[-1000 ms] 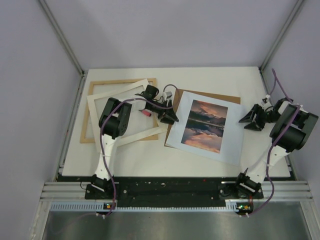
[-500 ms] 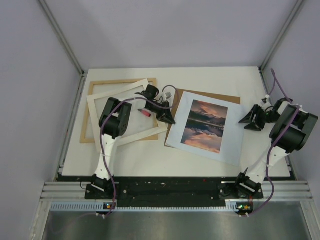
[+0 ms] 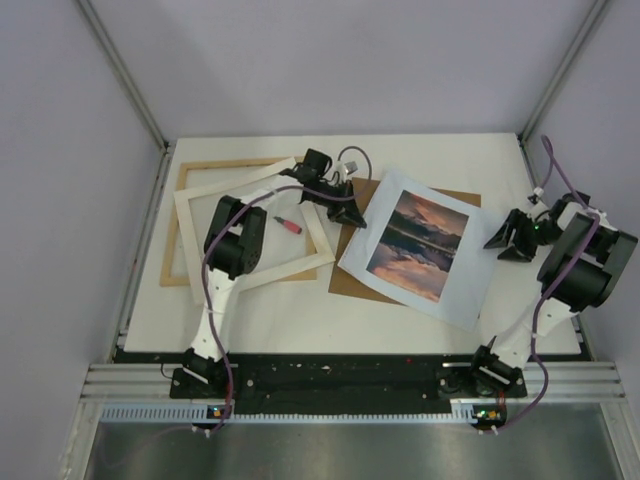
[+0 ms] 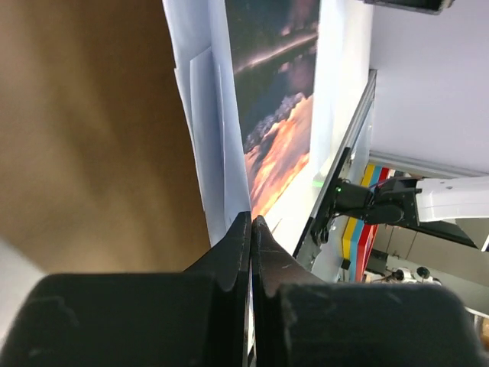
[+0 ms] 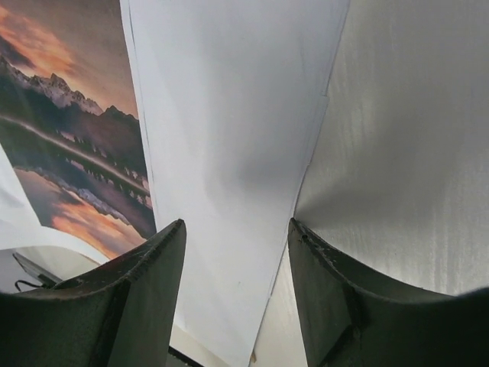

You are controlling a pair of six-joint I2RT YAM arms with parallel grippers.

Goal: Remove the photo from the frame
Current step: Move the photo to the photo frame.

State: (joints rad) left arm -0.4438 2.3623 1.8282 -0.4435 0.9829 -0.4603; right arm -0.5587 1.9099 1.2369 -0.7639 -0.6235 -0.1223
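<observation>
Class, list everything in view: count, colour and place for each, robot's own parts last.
photo: one, white sheet with sunset print, partly over the backing board
backing board: one, brown, under the photo
frame: one, light wood, table's left
mat: one, white, askew on the frame
small object: one, red, inside the mat's opening
table: one, white, beneath everything
left gripper: one, black, shut on the photo's left edge
right gripper: one, black, open above the photo's right edge

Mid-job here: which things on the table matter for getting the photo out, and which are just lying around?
Job: photo, pinched by the left end effector; frame; right end effector, open over the photo's edge.
Lying about: brown backing board under the photo; small pink item inside the frame.
</observation>
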